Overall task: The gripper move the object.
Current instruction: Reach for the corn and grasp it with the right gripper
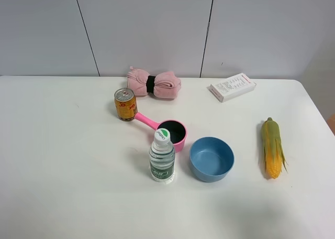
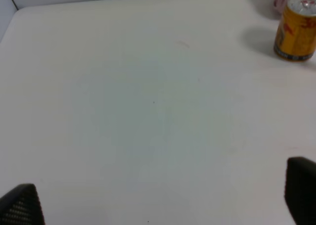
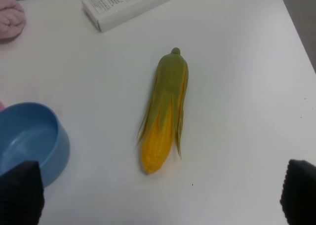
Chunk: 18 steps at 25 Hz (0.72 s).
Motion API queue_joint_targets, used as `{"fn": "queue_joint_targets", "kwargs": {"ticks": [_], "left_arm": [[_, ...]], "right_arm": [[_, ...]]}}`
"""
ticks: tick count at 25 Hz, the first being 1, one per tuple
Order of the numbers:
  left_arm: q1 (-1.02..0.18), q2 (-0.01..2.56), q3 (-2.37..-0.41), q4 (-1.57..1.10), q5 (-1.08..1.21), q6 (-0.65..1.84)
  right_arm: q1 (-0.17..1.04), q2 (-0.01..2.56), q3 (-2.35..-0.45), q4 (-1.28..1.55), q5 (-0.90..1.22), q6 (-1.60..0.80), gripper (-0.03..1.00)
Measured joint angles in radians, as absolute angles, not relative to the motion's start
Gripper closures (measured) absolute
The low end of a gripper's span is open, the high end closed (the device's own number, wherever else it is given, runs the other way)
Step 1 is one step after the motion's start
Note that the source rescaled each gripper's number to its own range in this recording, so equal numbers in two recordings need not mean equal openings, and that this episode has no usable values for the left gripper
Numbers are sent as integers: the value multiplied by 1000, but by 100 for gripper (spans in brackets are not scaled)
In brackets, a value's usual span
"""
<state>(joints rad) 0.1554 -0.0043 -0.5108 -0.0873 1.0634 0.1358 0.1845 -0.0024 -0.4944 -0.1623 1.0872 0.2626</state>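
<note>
The toy corn cob [image 1: 272,147] lies flat on the white table [image 1: 63,160] at the right, green stem end away from the front edge, yellow tip toward it. In the right wrist view the corn [image 3: 165,110] lies between the spread black fingers of my right gripper [image 3: 160,198], which is open and apart from it, with nothing in it. My left gripper [image 2: 163,203] is open over bare table, far from the corn, with nothing in it. Neither arm shows in the exterior high view.
A blue bowl [image 1: 211,159] stands left of the corn. A water bottle [image 1: 162,156], a pink scoop [image 1: 169,130], a yellow can [image 1: 125,104], a pink cloth bundle [image 1: 154,83] and a white box [image 1: 232,86] stand around the table's middle and back.
</note>
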Motion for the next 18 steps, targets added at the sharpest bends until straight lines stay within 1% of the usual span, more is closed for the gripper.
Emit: {"fn": "queue_joint_targets", "kwargs": {"ticks": [1,18], "left_arm": [[155,-4,-511,-87,1063,136],[155,-4,-511,-87,1063,136]], "right_arm": [[184,-2,-494,-162,1087,263,4],[184,-2,-494,-162,1087,263,4]]}}
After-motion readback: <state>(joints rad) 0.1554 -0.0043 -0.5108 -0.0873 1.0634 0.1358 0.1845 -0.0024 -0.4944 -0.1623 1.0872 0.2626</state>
